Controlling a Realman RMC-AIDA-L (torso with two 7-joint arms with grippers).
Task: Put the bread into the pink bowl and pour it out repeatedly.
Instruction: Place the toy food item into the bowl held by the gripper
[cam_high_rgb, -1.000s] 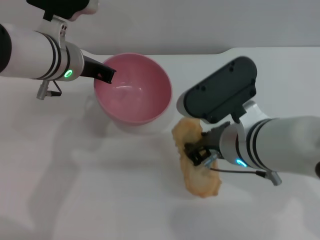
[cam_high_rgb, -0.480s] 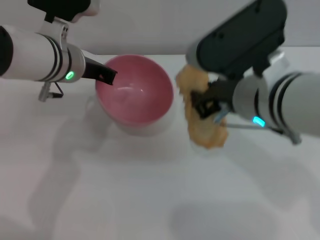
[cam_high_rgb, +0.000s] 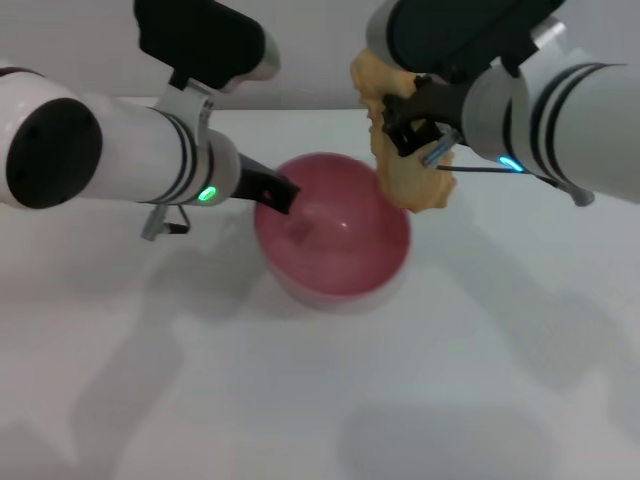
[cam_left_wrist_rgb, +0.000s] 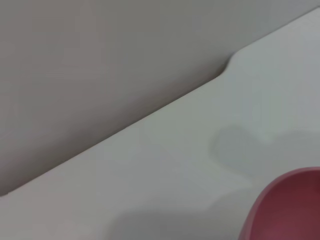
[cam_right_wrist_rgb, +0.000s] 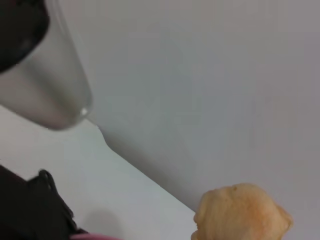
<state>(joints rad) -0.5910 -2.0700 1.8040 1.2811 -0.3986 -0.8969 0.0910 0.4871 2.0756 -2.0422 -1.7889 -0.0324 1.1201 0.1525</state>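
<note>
The pink bowl (cam_high_rgb: 330, 285) stands upright near the middle of the white table, and a part of its rim (cam_left_wrist_rgb: 292, 205) shows in the left wrist view. My left gripper (cam_high_rgb: 280, 196) is shut on the bowl's left rim, one black finger reaching inside. The bread (cam_high_rgb: 408, 180), tan and lumpy, hangs lengthwise in the air over the bowl's far right rim. My right gripper (cam_high_rgb: 412, 128) is shut on its upper half. One end of the bread (cam_right_wrist_rgb: 240, 212) shows in the right wrist view. The bowl holds nothing.
The table's back edge (cam_high_rgb: 300, 108) runs just behind the bowl, with a grey wall beyond it. A notch in that edge (cam_left_wrist_rgb: 227, 67) shows in the left wrist view. The left arm's grey sleeve (cam_right_wrist_rgb: 45, 90) shows in the right wrist view.
The right gripper lifted the bread off the table and carried it up and back over the bowl's rim. The left gripper slid the bowl right and nearer, toward the table's middle.
</note>
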